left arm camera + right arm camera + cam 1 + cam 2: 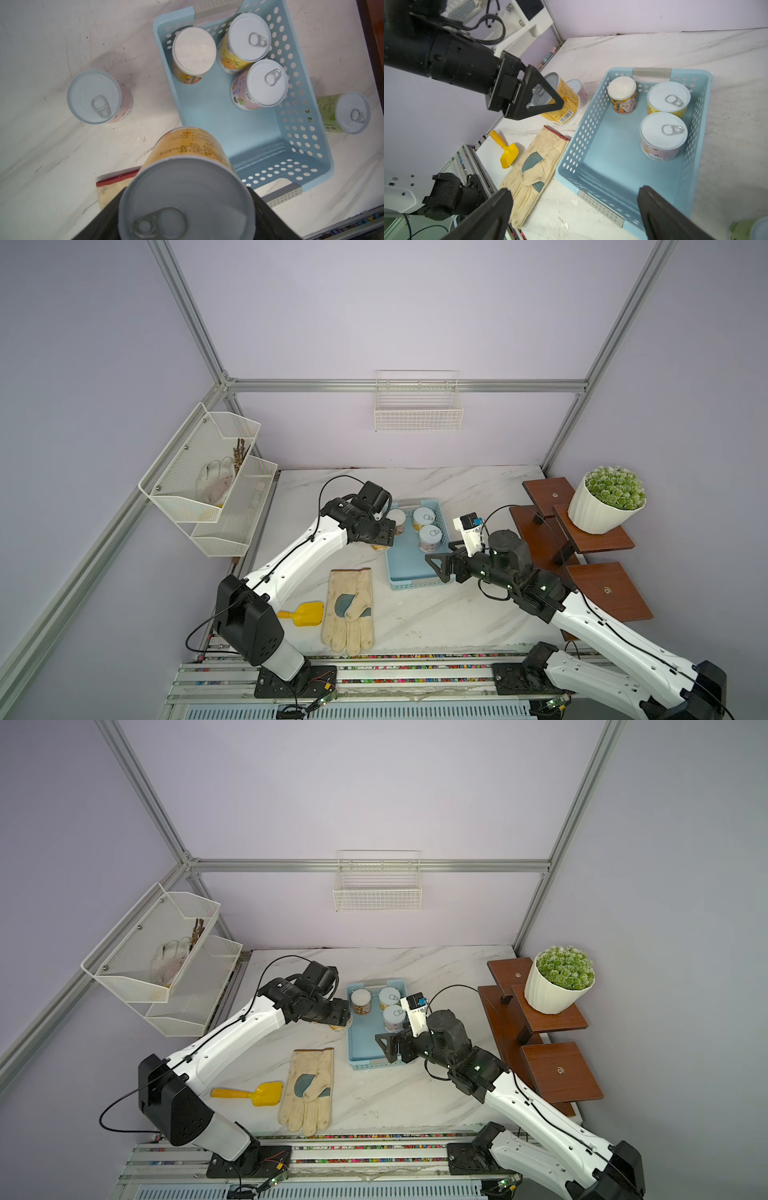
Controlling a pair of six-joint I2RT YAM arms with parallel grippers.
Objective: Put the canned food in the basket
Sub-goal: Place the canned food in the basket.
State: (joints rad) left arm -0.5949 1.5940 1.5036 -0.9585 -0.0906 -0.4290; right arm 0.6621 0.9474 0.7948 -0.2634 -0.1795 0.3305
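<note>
The light blue basket [409, 572] [224, 124] [608, 158] holds three upright cans: a flat-lidded one [396, 519] [622, 89], a yellow one [423, 516] [249, 37] and a pink one [431, 536] [662, 133]. My left gripper [380, 541] [187, 207] [556, 97] is shut on a tilted orange-yellow can [187, 149] [564, 104], held above the table just left of the basket. A pink can [94, 97] [576, 86] stands on the table left of it, and a green can [351, 112] right of the basket. My right gripper [436, 570] [575, 190] hangs open over the basket's near end.
A cream work glove [349, 605] and a yellow scoop [305, 614] lie near the front left. A stepped wooden shelf [602, 593] with a potted plant [606, 502] stands at the right. A white mesh rack [208, 481] and a wire basket [417, 406] hang on the walls.
</note>
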